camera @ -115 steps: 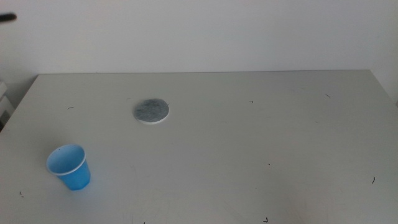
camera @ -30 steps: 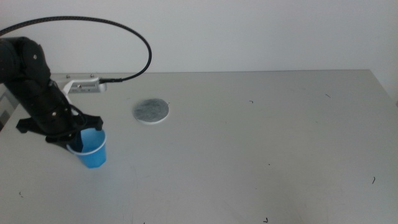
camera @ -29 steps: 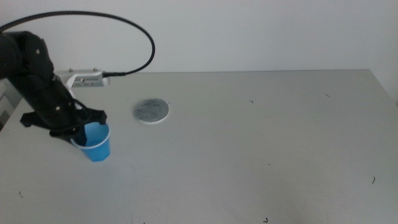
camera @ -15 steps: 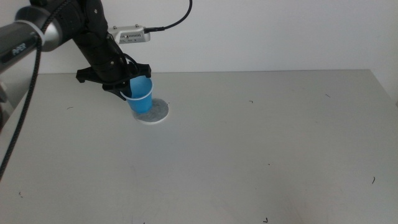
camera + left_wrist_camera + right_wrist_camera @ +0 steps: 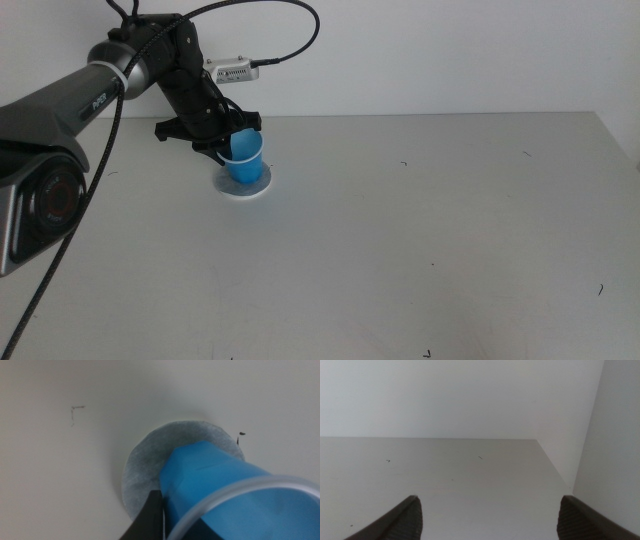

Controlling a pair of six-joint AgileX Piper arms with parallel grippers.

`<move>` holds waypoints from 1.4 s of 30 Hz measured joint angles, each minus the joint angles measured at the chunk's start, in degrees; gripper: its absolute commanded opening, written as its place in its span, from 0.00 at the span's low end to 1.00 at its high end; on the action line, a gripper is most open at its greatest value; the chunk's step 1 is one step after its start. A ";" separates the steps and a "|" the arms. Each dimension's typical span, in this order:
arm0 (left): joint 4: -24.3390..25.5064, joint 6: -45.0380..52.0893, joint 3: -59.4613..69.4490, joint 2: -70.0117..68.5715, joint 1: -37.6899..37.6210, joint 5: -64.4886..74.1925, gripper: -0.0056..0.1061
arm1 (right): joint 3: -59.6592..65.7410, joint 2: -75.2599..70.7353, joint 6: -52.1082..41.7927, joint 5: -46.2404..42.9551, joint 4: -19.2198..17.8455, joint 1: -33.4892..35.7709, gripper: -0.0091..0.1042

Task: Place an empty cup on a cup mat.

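Observation:
The bright-blue cup [image 5: 245, 160] is gripped at its rim by my left gripper [image 5: 230, 148], which reaches in from the left at the back of the table. The cup stands over the round grey cup mat [image 5: 224, 187], its base on or just above the mat; I cannot tell which. In the left wrist view the cup [image 5: 215, 480] covers the near part of the mat [image 5: 142, 465], and one dark finger [image 5: 151, 515] shows beside the cup wall. My right gripper [image 5: 490, 520] is open and empty, out of the middle view.
The grey table [image 5: 420, 230] runs to a white wall at the back. The left arm's black cable [image 5: 290, 20] loops above the mat. A few small dark marks [image 5: 404, 163] dot the tabletop.
My left gripper has carried the cup from the table's front left to the back, then lowered it over the cup mat.

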 measured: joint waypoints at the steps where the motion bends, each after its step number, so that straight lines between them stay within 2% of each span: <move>1: 0.06 0.00 -0.05 0.00 0.00 0.05 0.15 | 0.00 0.00 0.00 0.00 0.00 0.00 0.91; 4: 0.32 0.00 -0.05 0.14 0.00 0.27 0.33 | 0.00 0.00 0.00 0.00 0.00 0.00 0.91; 9: 0.32 0.00 -0.05 0.31 -0.12 0.88 0.79 | 0.00 0.00 0.00 0.00 0.00 0.00 0.91; 11: 0.32 0.00 -0.05 0.25 -0.18 1.02 0.95 | 0.00 0.00 0.00 0.00 0.00 0.00 0.91; 12: 0.32 0.10 -0.05 0.03 -0.24 1.08 0.99 | 0.00 0.00 0.00 0.00 0.00 0.00 0.91; 19: 0.18 1.02 -0.05 -4.59 -0.24 2.96 0.99 | 0.00 0.00 0.00 0.00 0.00 0.00 0.91; 31: -0.30 1.62 0.01 -20.53 -0.24 7.56 0.99 | 0.00 0.00 0.00 0.00 0.00 0.00 0.91; 38: -1.11 11.08 0.01 -32.41 -0.24 7.84 0.99 | 0.00 0.00 0.00 0.00 0.00 0.00 0.91; 42: 0.11 14.09 2.74 -41.48 -0.24 7.95 0.99 | 0.00 0.00 0.00 0.00 0.00 0.00 0.91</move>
